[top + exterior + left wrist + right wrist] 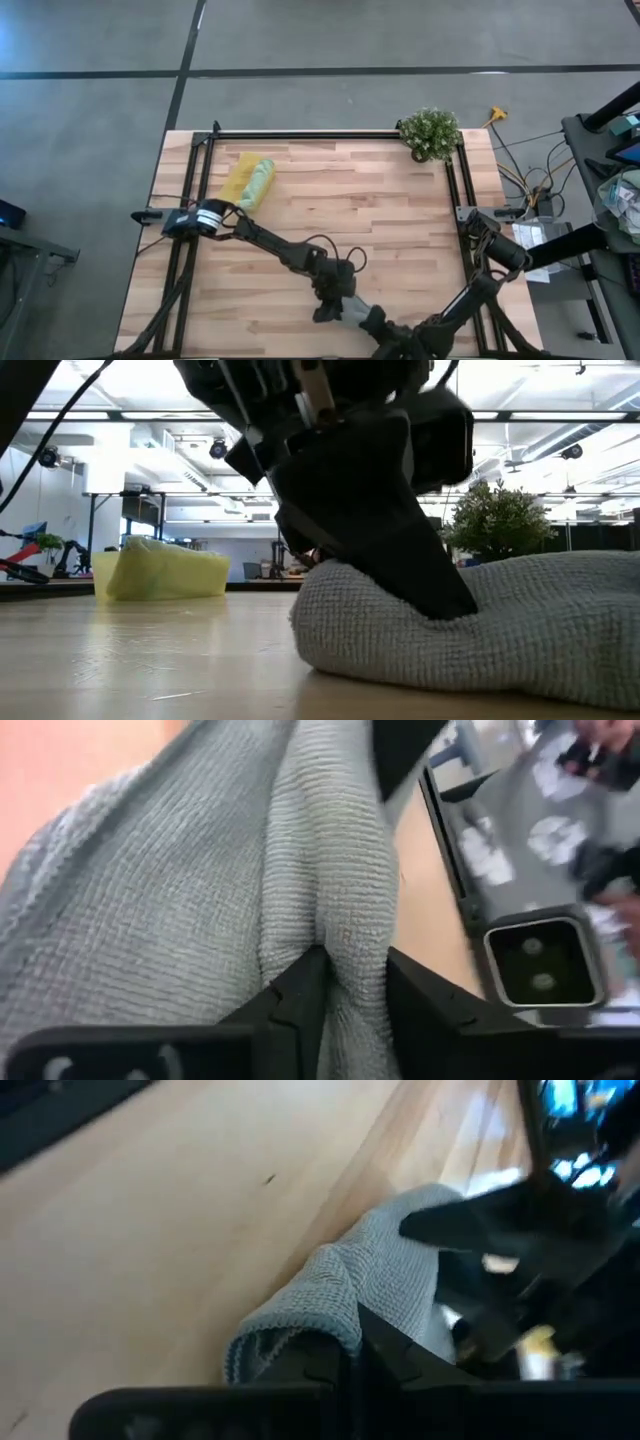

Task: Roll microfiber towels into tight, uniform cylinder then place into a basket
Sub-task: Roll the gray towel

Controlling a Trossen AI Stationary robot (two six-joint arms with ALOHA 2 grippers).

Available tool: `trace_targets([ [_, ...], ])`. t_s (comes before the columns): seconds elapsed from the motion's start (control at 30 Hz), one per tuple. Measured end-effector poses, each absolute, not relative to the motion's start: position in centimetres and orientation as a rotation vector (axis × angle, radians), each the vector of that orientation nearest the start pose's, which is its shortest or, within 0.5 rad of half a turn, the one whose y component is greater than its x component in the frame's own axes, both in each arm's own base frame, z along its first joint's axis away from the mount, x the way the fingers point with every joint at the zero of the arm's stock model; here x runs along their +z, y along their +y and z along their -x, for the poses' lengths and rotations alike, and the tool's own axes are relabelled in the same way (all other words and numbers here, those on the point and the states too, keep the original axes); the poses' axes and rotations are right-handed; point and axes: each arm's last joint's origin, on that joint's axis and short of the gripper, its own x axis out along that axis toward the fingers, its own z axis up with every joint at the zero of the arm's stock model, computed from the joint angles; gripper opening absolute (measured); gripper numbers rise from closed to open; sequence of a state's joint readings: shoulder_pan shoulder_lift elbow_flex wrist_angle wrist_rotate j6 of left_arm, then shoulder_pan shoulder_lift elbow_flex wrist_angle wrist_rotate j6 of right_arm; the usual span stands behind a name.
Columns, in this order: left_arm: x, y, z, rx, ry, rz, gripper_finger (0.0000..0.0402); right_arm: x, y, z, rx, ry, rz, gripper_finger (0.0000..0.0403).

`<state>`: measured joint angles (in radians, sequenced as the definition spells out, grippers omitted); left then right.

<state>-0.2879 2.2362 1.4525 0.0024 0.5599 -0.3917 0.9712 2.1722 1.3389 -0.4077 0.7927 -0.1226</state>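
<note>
The table (400,220) is a light butcher-block wood top with a black metal frame around it, sitting on a grey concrete floor with dark seam lines. From the low camera the room behind looks like a big open lab: white ceiling beams, strip lights, some stands and gear in the distance.

Using the potted plant (431,133) at the table's far right corner as the landmark: the basket (240,178) sits well off to the left of the plant, also along the far side, and the light green towel (258,183) is lying in it, rolled up. In the low view it's the yellow bin (160,573) way in the background.

The grey-blue towel (480,620) is on the opposite side of the table from the plant, down at the near edge and a bit left of it, bunched into a lumpy heap flat on the wood. Both arms meet right there.

The left gripper (345,995) has a fold of that towel pinched between its fingers (295,1005), the cloth bulging up between them, so it's grasping the towel with the fingers a little apart around the fabric. The right gripper (350,1355) is right at the towel's edge too, with its fingers clenched together and a ridge of cloth at the tips. It looks like it's nipping the corner, but hard to say how much fabric it actually has.
</note>
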Motion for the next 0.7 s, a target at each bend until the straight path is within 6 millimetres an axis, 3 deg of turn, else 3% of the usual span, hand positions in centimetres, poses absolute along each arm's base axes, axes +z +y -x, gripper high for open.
trace_targets([
  [0.23,13.7,-15.9,-43.2,-0.568,0.843,0.135,0.0098,9.1,32.1,-24.3,0.129,0.808,0.866,0.0009],
  [0.7,14.1,-19.5,-41.2,-0.558,0.792,-0.266,0.0099,7.5,31.9,-24.2,0.074,0.683,0.488,0.0009],
])
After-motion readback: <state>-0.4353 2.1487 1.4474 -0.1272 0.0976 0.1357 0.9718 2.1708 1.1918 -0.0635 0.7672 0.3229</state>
